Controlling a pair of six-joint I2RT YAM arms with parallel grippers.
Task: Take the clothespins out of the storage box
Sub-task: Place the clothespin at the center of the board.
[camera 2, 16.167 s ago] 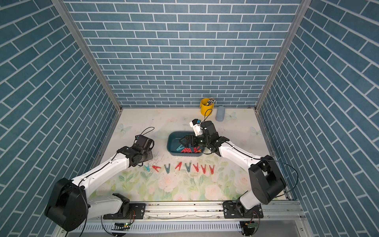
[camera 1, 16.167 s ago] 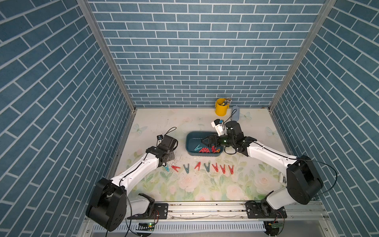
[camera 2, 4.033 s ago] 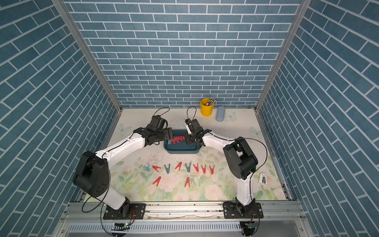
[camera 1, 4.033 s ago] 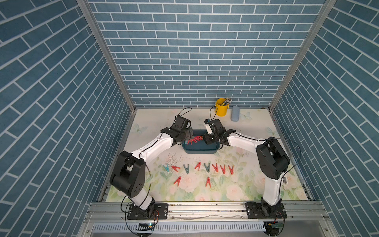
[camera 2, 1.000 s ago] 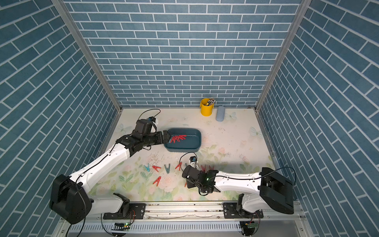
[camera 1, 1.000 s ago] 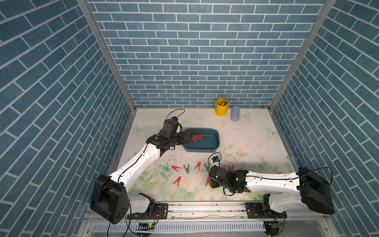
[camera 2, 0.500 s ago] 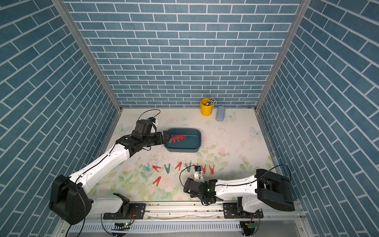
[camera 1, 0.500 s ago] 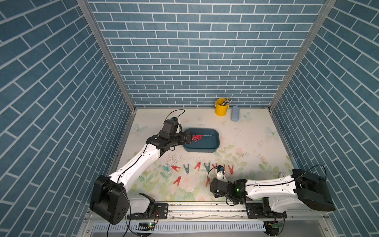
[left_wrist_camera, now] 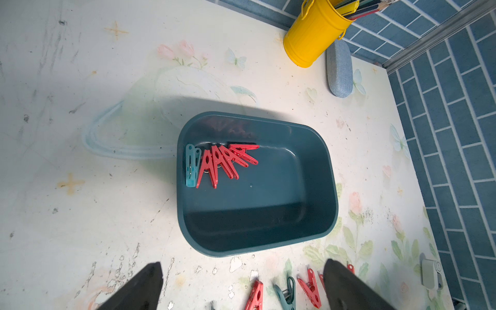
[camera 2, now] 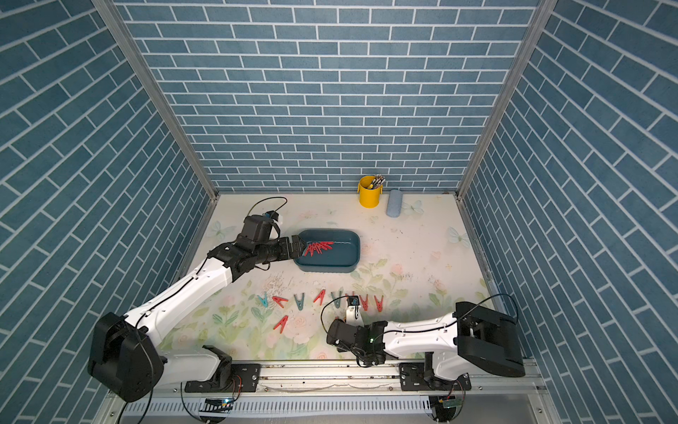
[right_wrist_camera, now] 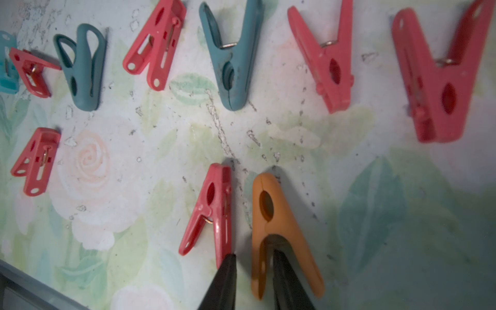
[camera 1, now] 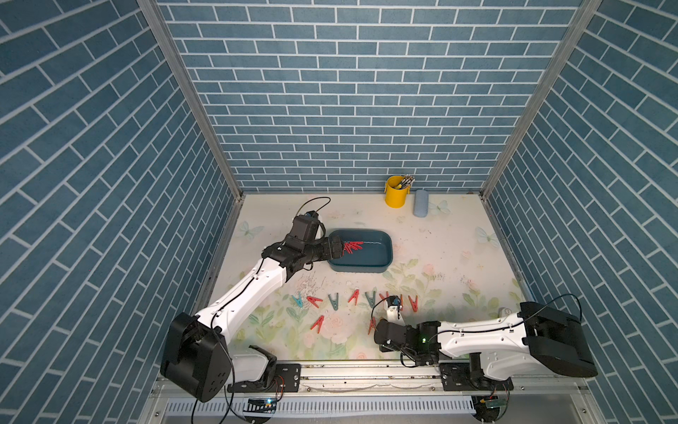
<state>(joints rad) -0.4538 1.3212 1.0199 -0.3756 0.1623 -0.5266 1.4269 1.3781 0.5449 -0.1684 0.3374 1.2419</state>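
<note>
Plastic clothespins [left_wrist_camera: 222,163], lot still in the tub: several red and one pale teal are lying fanned and overlapping at the end of the storage box [left_wrist_camera: 255,222] nearest the left claw [left_wrist_camera: 243,263], just ahead of and below its fingertips. The left claw is hovering short of the box rim with its fingers spread wide, holding nothing.

Lot already out: a row of red and grey-blue pegs is lying flat on the table [right_wrist_camera: 402,214] beyond the right claw [right_wrist_camera: 253,257], with two red ones nearer in. An orange peg [right_wrist_camera: 279,228] is lying right at that claw. The fingers [right_wrist_camera: 222,281] are standing slightly parted, straddling one of its handle legs. A sliver of table is showing beside the leg, so the peg appears to be resting loose rather than pinched.

Handling, as judged: light, stiff, smooth and spring-loaded. A peg is likely to be skidding on the glossy box floor and dragging its neighbours when lifted from the fan. The best hold is probably across the flat faces near the spring, taking the outermost peg first. Squeezing the splayed legs together would be opening the peg's mouth.
</note>
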